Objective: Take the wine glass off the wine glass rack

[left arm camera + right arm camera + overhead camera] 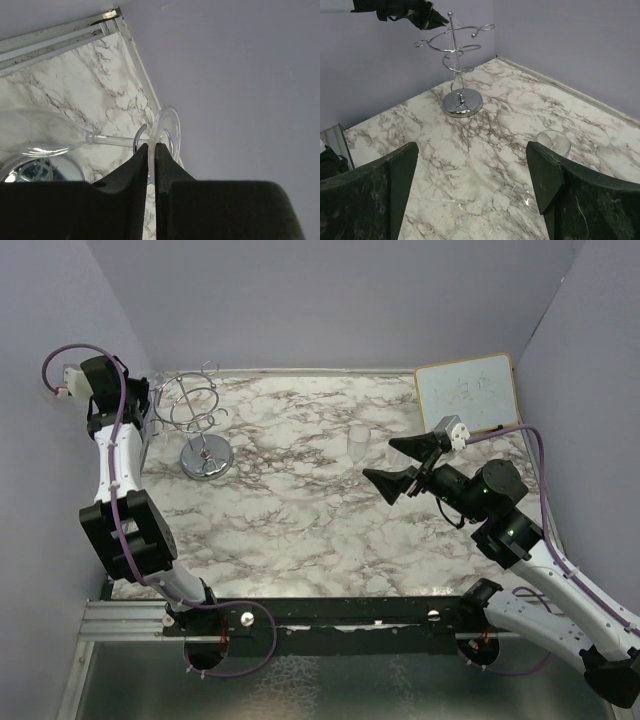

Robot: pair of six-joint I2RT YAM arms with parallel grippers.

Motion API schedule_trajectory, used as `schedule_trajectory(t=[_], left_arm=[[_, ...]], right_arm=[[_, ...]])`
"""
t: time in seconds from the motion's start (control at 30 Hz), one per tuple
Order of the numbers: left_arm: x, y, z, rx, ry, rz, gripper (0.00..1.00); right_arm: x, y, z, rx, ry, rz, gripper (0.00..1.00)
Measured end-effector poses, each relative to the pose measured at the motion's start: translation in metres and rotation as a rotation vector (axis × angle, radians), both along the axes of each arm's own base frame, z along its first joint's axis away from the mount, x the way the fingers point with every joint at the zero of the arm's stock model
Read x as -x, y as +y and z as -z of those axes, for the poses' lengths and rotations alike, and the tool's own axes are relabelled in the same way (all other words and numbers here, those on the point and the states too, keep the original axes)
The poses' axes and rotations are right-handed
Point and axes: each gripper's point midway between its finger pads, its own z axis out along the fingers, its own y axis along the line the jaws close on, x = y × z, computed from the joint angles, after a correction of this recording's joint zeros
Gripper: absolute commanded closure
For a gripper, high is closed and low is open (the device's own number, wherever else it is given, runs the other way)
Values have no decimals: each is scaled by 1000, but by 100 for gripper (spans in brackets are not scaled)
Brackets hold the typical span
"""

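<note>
The chrome wine glass rack [200,422] stands at the far left of the marble table; it also shows in the right wrist view [457,65]. My left gripper [151,146] is shut on the round foot of a clear wine glass [167,131]. The glass's stem lies across a chrome rack loop [138,137] and its bowl points left. In the top view the left gripper [148,412] is at the rack's left side. My right gripper [471,150] is open and empty above mid-table, also seen from the top [378,460]. A second wine glass [357,444] stands upright beside it [553,145].
A small whiteboard [467,392] leans at the far right corner. Purple walls close in the table on three sides, and the left gripper is close to the left wall. The rack's mirror base [462,103] rests on the marble.
</note>
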Motion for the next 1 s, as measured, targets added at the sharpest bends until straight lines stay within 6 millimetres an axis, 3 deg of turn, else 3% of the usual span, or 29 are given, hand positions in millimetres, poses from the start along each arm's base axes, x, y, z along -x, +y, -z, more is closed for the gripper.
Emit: schedule_trajectory(t=[0.53,1.0], left_arm=[[15,-6,-5,86,-92,-56,100],[12,0,-23,104,-195,-102,100]], right_arm=[[0,0,0,0,-1,0,10],[1,-1,-2,-4,-5,0,10]])
